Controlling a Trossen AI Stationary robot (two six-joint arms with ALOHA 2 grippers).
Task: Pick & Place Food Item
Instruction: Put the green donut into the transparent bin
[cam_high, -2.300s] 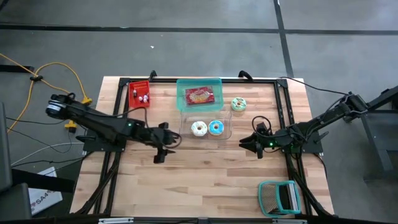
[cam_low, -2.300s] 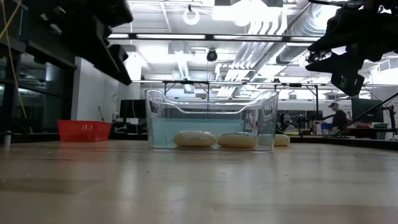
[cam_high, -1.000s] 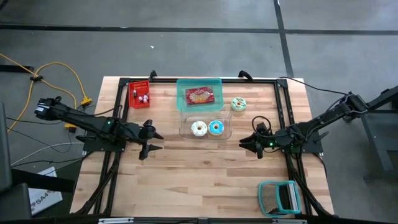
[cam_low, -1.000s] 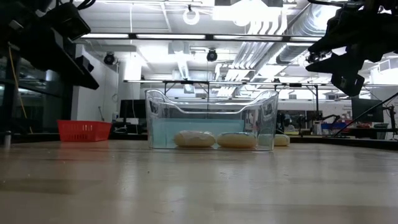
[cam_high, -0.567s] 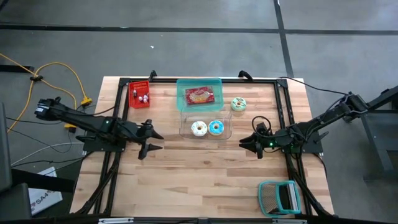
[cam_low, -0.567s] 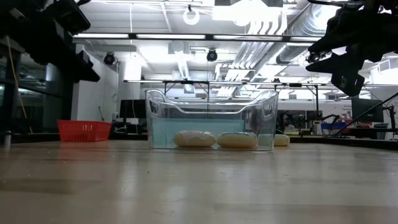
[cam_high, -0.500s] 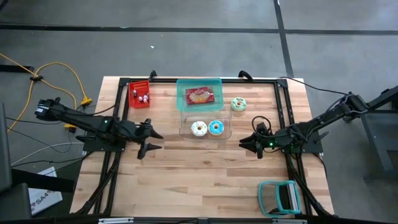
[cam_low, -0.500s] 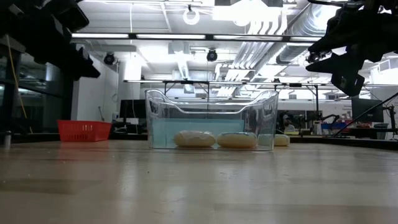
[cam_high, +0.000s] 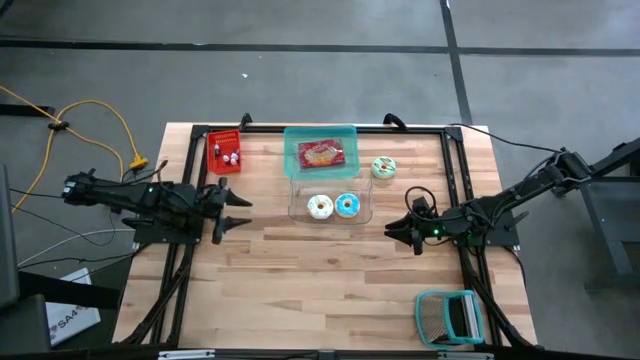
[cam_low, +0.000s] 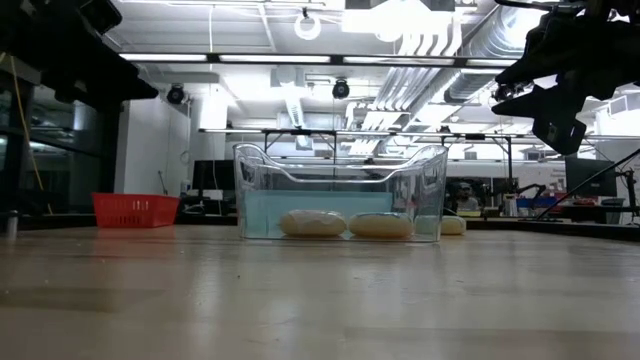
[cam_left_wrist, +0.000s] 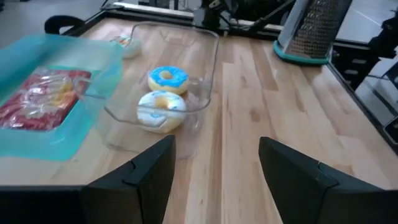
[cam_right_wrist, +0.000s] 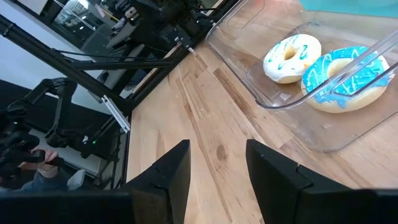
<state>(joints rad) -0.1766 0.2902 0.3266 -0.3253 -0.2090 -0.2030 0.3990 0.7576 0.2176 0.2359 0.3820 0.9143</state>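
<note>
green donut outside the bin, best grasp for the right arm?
Probably from straight above, fingers across one side of the ring: one in the hole, one outside. The green donut lies flat on the table, apart from the clear bin, so nothing crowds it. The right gripper, open and empty, is the nearer one.
</note>
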